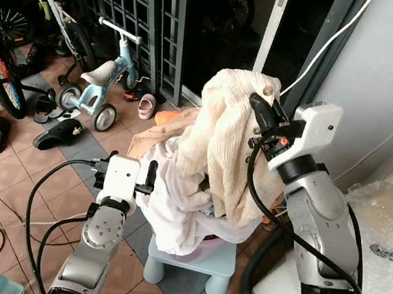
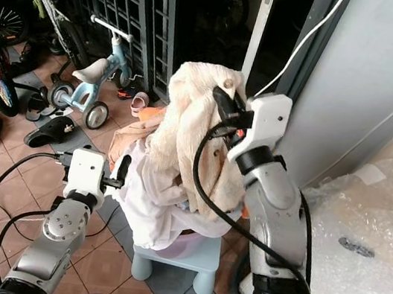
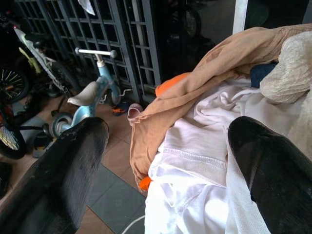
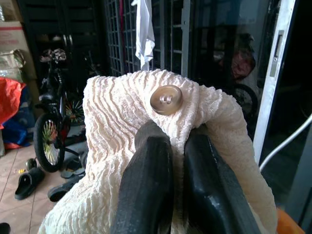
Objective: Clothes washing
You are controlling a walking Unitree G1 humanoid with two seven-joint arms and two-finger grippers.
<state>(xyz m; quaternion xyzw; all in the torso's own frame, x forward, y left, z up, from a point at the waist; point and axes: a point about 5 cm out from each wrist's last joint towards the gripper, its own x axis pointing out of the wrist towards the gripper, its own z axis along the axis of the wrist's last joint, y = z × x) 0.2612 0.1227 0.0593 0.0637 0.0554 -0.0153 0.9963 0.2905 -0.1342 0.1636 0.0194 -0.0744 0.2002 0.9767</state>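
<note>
The washing looks barely begun: the right gripper (image 1: 264,111), jaws pinching the cream garment (image 1: 220,143), holds it above the laundry pile (image 1: 179,204) on the stool (image 1: 196,262), while the left gripper (image 1: 148,177), jaws spread, waits at the pile's edge.

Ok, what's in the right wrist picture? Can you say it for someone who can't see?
The right end effector pinches a crinkly cream garment, just below its round button. Behind are dark gates, a bicycle and sandals on the tiled floor.
</note>
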